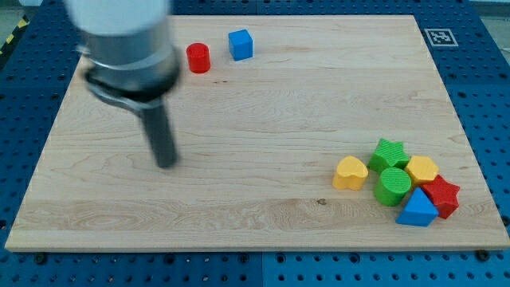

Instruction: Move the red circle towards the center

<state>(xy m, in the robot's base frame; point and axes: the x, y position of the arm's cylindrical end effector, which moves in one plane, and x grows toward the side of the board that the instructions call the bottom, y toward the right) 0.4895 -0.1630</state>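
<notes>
Six-block cluster (pixel 398 182) is seen near right, my tip (pixel 166 163) bare at mid-left with nothing touched, well apart from the red circle (pixel 198 58) parked far left beside the blue cube (pixel 241 45), so the push toward center is judged not yet started.

Bright, even overhead light; soft short shadows; arm housing (pixel 127 40) motion-blurred; blocks and board sharp.
</notes>
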